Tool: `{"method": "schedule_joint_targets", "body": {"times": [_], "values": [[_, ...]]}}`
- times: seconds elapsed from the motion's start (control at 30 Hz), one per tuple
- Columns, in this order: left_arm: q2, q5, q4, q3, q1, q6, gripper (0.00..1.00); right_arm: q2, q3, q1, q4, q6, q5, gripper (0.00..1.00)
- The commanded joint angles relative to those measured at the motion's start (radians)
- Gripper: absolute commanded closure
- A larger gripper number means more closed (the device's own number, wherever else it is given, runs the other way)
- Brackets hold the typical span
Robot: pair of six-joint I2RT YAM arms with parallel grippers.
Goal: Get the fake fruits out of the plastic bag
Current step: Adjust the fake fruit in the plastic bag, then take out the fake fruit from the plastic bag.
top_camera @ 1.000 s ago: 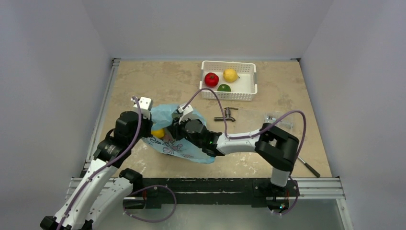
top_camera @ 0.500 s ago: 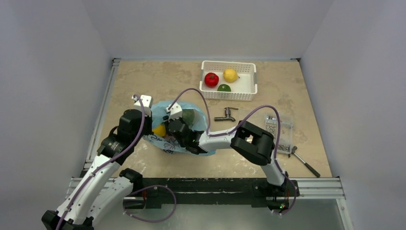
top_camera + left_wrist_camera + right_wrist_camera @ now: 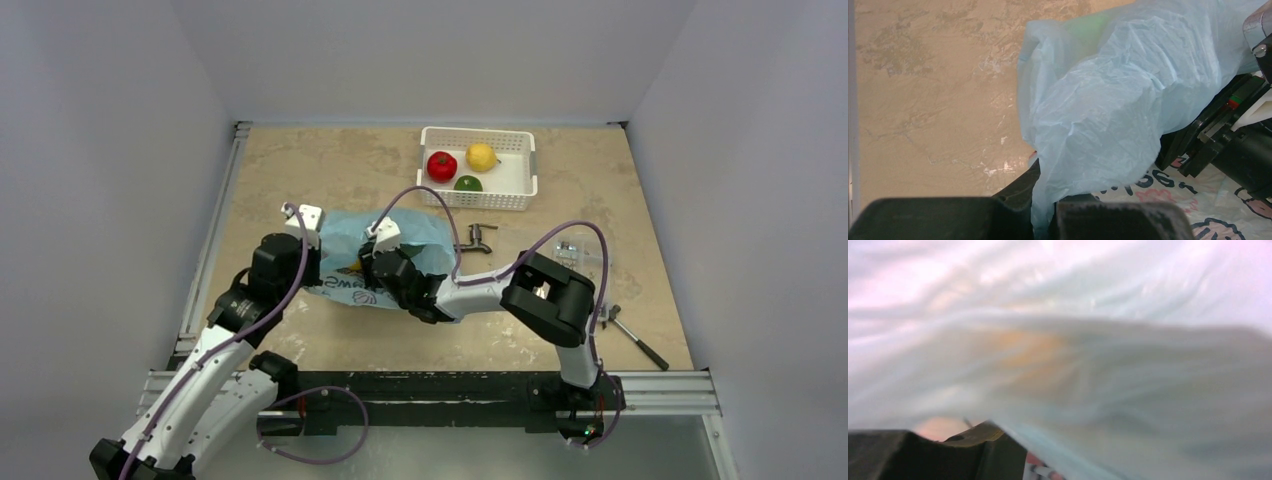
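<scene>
The light-blue plastic bag [image 3: 400, 250] lies crumpled left of the table's middle, its printed side up. My left gripper [image 3: 1048, 220] is shut on a pinched fold of the bag's [image 3: 1108, 100] film at its left end. A green tint [image 3: 1088, 25] shows through the film. My right gripper [image 3: 372, 268] is pushed into the bag from the right. In the right wrist view blurred film [image 3: 1108, 390] covers nearly everything, with one dark finger [image 3: 973, 450] showing and an orange-yellow tint [image 3: 1033, 350] behind the film. A red tomato [image 3: 441, 165], yellow lemon [image 3: 481, 156] and green lime [image 3: 466, 184] lie in the basket.
The white perforated basket [image 3: 520, 185] stands at the back, right of centre. A small dark tap part [image 3: 480, 238] lies just right of the bag. A clear box of metal parts [image 3: 575, 250] and a thin tool [image 3: 640, 345] lie at the right.
My right arm has pushed further into the bag and its wrist shifted right. The bag has settled flatter and wider, and the dull-green ball seen half a second ago is partly covered.
</scene>
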Motion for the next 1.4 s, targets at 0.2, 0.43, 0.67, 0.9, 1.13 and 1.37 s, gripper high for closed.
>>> {"method": "schedule_joint_targets", "body": {"times": [0.2, 0.43, 0.67, 0.9, 1.13, 1.37], "values": [[0.004, 0.168, 0.121, -0.004, -0.005, 0.004, 1.0, 0.036, 0.079, -0.005, 0.222, -0.127, -0.291, 0.38], [-0.019, 0.194, 0.14, -0.014, -0.004, -0.001, 1.0, 0.197, 0.223, -0.019, 0.199, -0.154, -0.235, 0.19], [-0.024, 0.183, 0.13, -0.011, -0.005, -0.006, 1.0, 0.293, 0.257, -0.019, 0.172, -0.183, -0.159, 0.27], [-0.022, 0.054, 0.091, -0.002, -0.004, -0.01, 1.0, 0.249, 0.246, -0.019, 0.148, -0.183, -0.129, 0.65], [-0.012, -0.013, 0.06, 0.004, -0.004, -0.005, 1.0, 0.037, 0.129, -0.018, 0.12, -0.113, -0.175, 0.89], [-0.019, 0.009, 0.069, 0.003, -0.004, -0.006, 1.0, -0.144, -0.018, -0.019, 0.083, 0.048, -0.373, 0.98]]}}
